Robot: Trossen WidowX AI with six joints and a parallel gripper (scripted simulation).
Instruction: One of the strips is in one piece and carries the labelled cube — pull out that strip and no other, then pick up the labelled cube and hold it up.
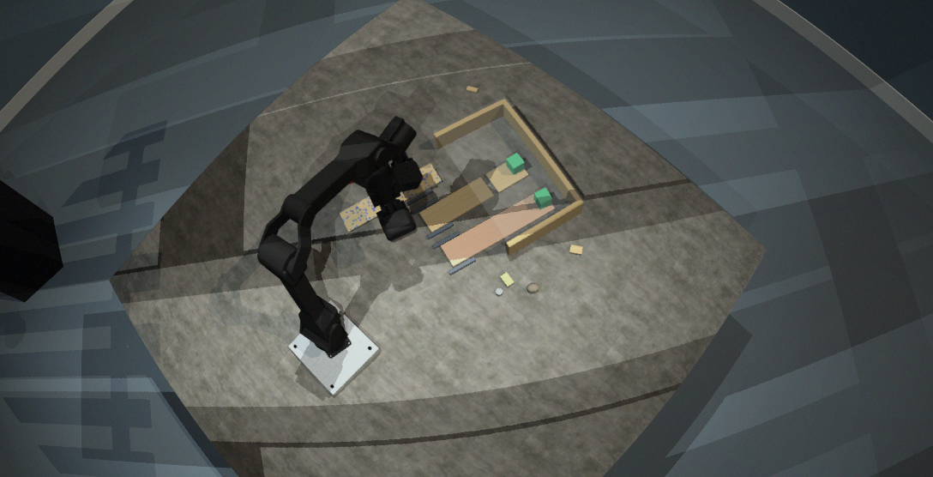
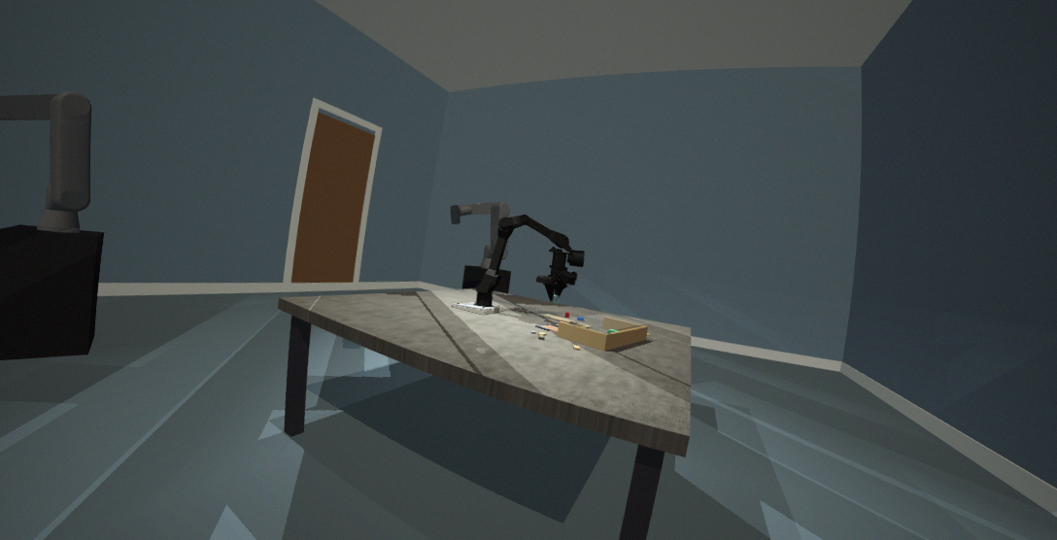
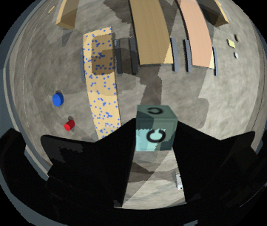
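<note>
Teal labelled cube (image 3: pixel 155 128) with a black ring mark on its faces is clamped between the black fingers of the parallel-jaw gripper (image 3: pixel 152 159), and it's held up off the grey mottled table top (image 1: pixel 521 356), as seen in the wrist view. From the exterior view the gripper (image 2: pixel 556 286) is hung well above the table, near its far edge. Below it, the blue-speckled tan strip (image 3: pixel 100 80) is lying pulled out of the open-fronted wooden frame (image 1: pixel 534 141), towards the robot's base plate (image 1: pixel 334 356). Two other strips are left reaching into the frame: a brown wooden strip (image 1: pixel 456 203) and a pale pink strip (image 1: pixel 499 226), and a plain green cube (image 1: pixel 515 162) and a second green cube (image 1: pixel 543 197) are seen sitting at their far ends by the frame's back wall. A small blue disc (image 3: pixel 58 100) and a small red cylinder (image 3: pixel 69 125) are parked on the table beside the speckled strip.
</note>
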